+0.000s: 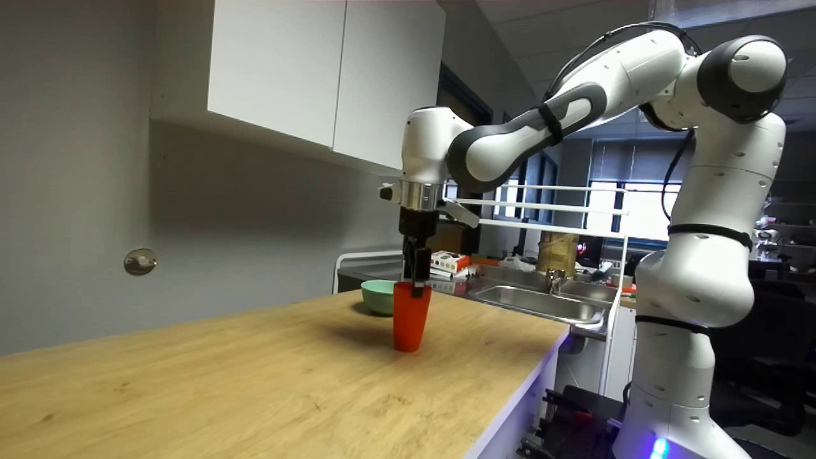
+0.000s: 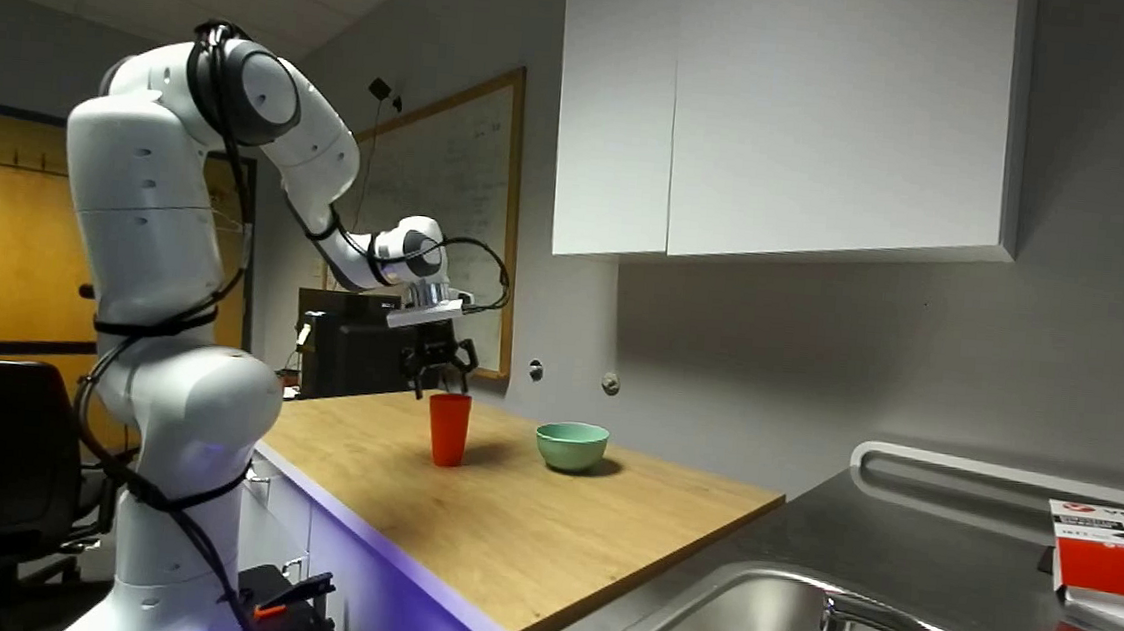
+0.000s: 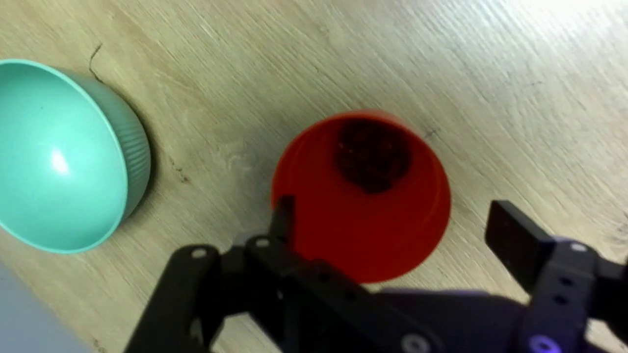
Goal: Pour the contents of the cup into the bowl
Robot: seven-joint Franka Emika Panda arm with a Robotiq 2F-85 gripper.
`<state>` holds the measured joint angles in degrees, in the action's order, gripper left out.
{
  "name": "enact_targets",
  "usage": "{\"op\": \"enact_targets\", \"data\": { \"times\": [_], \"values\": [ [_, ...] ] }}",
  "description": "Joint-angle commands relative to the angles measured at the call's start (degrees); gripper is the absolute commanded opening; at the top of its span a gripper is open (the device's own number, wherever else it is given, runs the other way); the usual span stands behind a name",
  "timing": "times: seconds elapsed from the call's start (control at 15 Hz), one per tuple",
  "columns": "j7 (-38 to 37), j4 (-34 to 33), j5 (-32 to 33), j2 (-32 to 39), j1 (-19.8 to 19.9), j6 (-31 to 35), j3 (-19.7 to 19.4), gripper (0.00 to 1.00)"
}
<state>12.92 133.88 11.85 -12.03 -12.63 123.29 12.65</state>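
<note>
Upright cup (image 1: 410,322), with no grip on it

The red cup stands on the table (image 2: 525,533) near the green bowl (image 2: 572,447), the two not touching; dark contents (image 3: 373,156) lie at the bottom, too blurred to name. The fingers (image 3: 520,245) are spread apart and hold nothing. In the wrist view one overlaps the rim on the side nearer the bowl, the other is out past the opposite side, clear of the cup. Whether the overlapping one reaches into the mouth or sits above it, I cannot tell.

The cup looks like thin, smooth plastic, so I judge it light and fairly stiff, hard to break but apt to slide or twist in a loose grip. The best hold is probably around the upper body, just below the rim, firm without squeezing it out of round; the taper, wider above, should help stop it dropping through.

Its long axis is vertical, mouth up, narrow base on the table. With no handle or spout, it points no particular way sideways; the pour calls for that axis to lean toward the bowl, mouth leading.
</note>
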Motion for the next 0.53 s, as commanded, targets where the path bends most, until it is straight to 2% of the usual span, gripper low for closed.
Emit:
{"op": "enact_targets", "data": {
  "times": [0.0, 0.4, 0.47],
  "values": [
    [-0.49, -2.01, -2.6, 2.35, -0.03, -1.77, -0.76, 1.0],
    [-0.58, -3.31, -6.55, 6.09, 0.24, -3.03, -1.06, 1.0],
    [-0.52, -3.48, -6.88, 6.61, 0.31, -2.87, -1.11, 0.75]
  ]
}}
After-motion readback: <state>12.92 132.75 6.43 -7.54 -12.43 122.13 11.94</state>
